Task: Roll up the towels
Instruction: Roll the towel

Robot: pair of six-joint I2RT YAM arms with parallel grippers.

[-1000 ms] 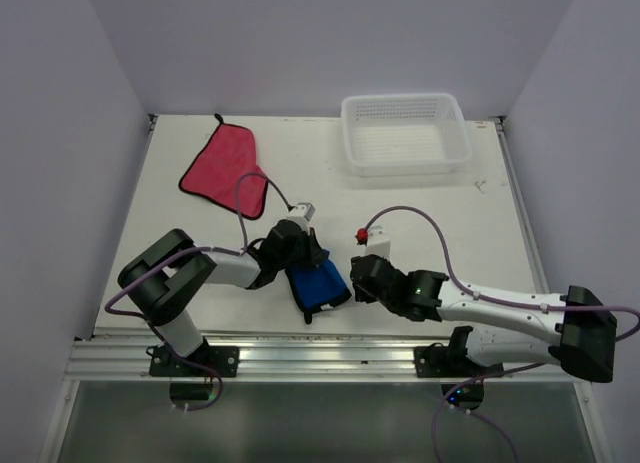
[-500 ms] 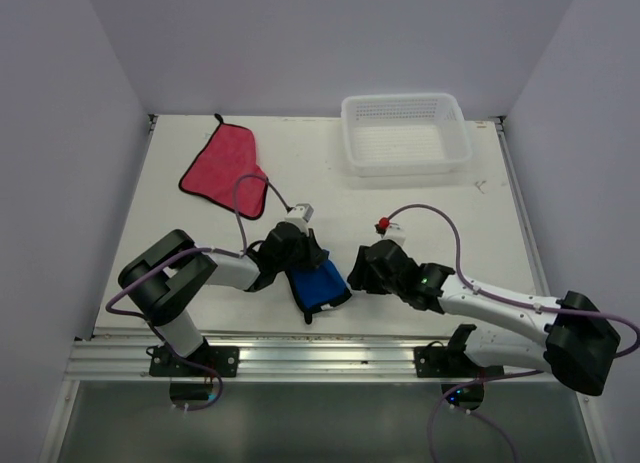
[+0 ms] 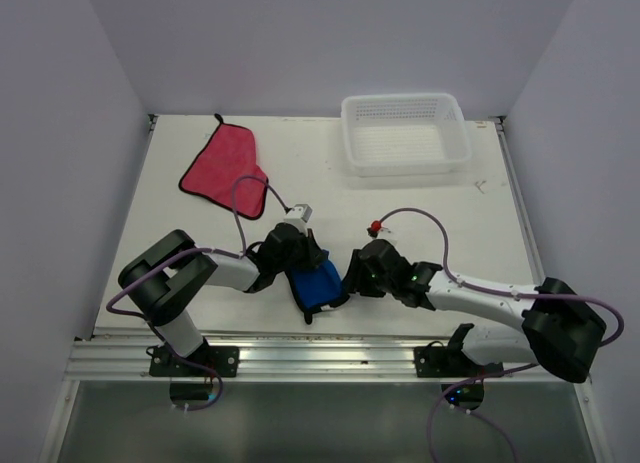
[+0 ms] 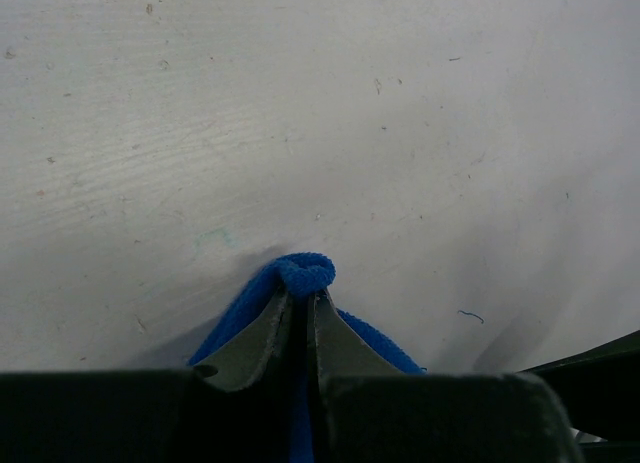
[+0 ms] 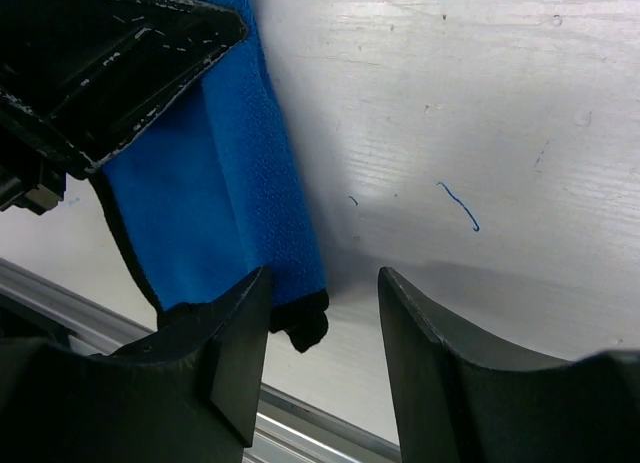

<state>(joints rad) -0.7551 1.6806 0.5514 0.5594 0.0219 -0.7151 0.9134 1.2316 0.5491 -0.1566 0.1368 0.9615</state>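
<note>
Towels lie in two places on the white desk (image 3: 330, 198). The blue towel (image 3: 318, 285) is close to the near edge, about halfway along it. It is folded over and bunched up, not flat. The left gripper (image 4: 303, 301) is pressed together on a little fold of the blue towel, and the cloth pokes out in a round bump just past its tips. This gripper sits at the far edge of the towel. The right gripper (image 5: 320, 281) comes in from the right side, low over the desk, with its two fingers spread apart. Between those fingers shows a corner of the blue towel with dark edging, the corner that points toward the near edge. The corner lies just beside one finger, but I cannot tell if that finger touches the cloth. The other finger is over bare desk. The pink-red towel (image 3: 225, 170) lies flat near the far left corner, well apart from both grippers. A white mesh basket (image 3: 404, 99) stands at the far edge, toward the far right corner.
</note>
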